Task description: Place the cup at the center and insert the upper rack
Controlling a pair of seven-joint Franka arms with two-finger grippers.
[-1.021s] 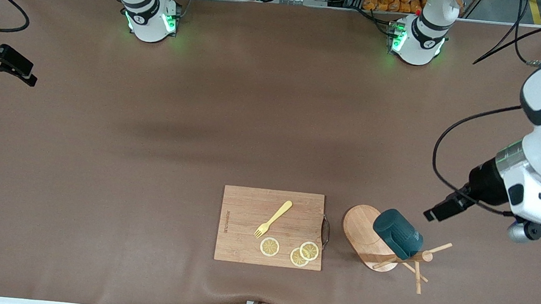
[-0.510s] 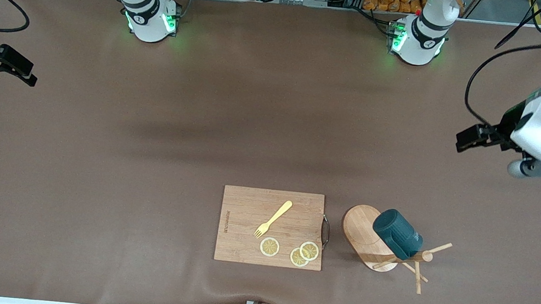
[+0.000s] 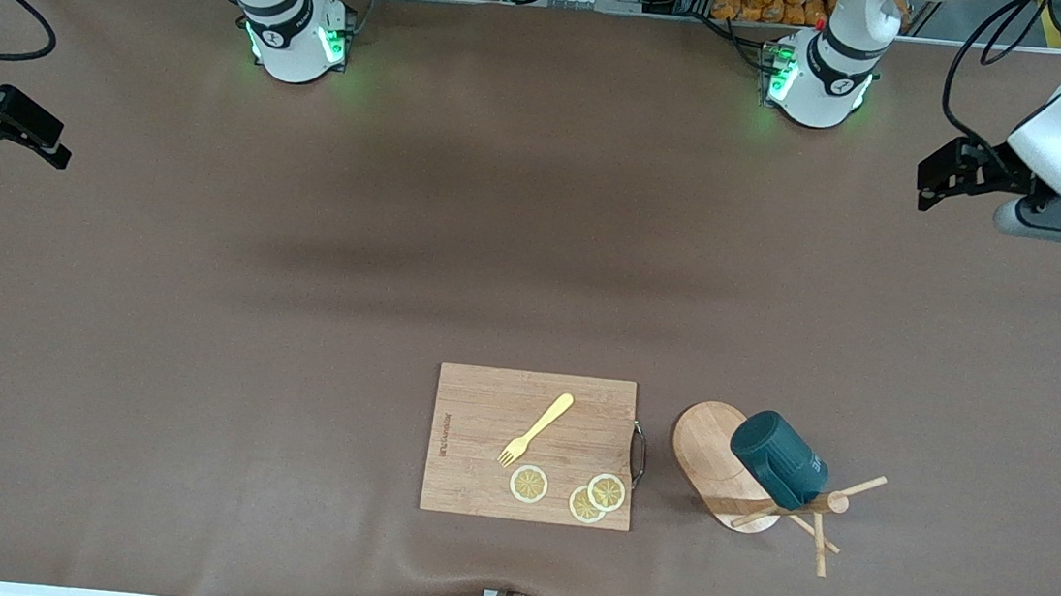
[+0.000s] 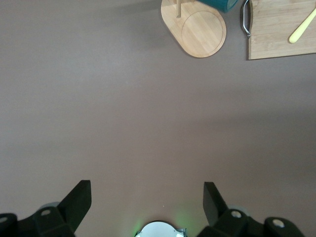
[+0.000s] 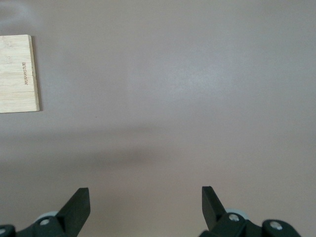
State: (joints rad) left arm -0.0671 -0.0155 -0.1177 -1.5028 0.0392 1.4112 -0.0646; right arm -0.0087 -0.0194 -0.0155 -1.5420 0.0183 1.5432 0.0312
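The dark teal cup [image 3: 778,458] hangs tilted on a peg of the upper rack, a light wooden mug tree with an oval base [image 3: 704,441]. It stands beside the cutting board, toward the left arm's end. In the left wrist view the oval base [image 4: 197,32] and a sliver of the cup [image 4: 219,5] show at the frame's edge. My left gripper [image 3: 946,173] hangs open over bare table near its own base, well away from the rack, its jaws [image 4: 147,197] wide apart with nothing between. My right gripper [image 3: 40,139] waits open at the right arm's end, over bare table [image 5: 145,200].
A rectangular wooden cutting board [image 3: 531,444] with a metal handle lies beside the rack, toward the right arm's end. It carries a yellow fork [image 3: 537,428] and three lemon slices [image 3: 529,484]. Its corner shows in the right wrist view [image 5: 17,74]. Brown mat covers the table.
My left arm has swung up and away from beside the rack toward its base end of the table, still open. The cup, the rack and the right arm have not moved.
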